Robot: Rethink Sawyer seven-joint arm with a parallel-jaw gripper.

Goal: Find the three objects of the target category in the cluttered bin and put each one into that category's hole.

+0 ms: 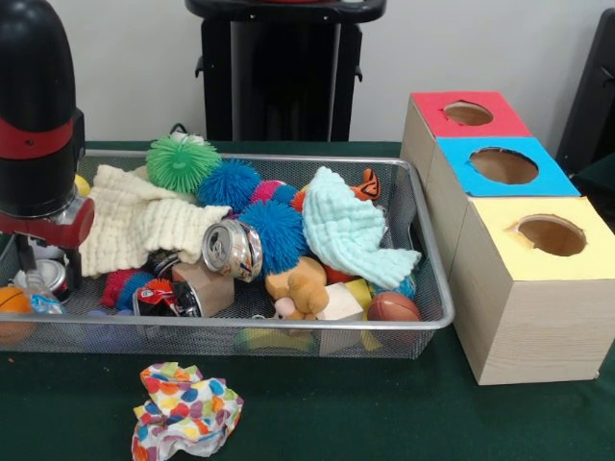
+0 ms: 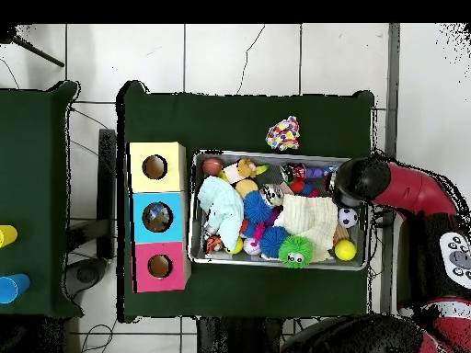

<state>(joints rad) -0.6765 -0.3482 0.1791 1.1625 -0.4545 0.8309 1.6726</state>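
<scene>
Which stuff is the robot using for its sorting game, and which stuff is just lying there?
For the job:
- wire mesh bin full of toys, cloths and cans
- red-topped box
- blue-topped box
- yellow-topped box
- robot arm over the bin's end

Just lying about:
- crumpled polka-dot paper on the green tablecloth, outside the bin

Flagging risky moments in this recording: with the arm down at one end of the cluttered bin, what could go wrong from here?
The arm hangs low over the bin's end, where a can lies beside the cream cloth, so a grasp could snag the cloth too. Other items lie partly buried under the pale blue cloth and may be missed. The crumpled patterned paper lies outside the bin.
</scene>
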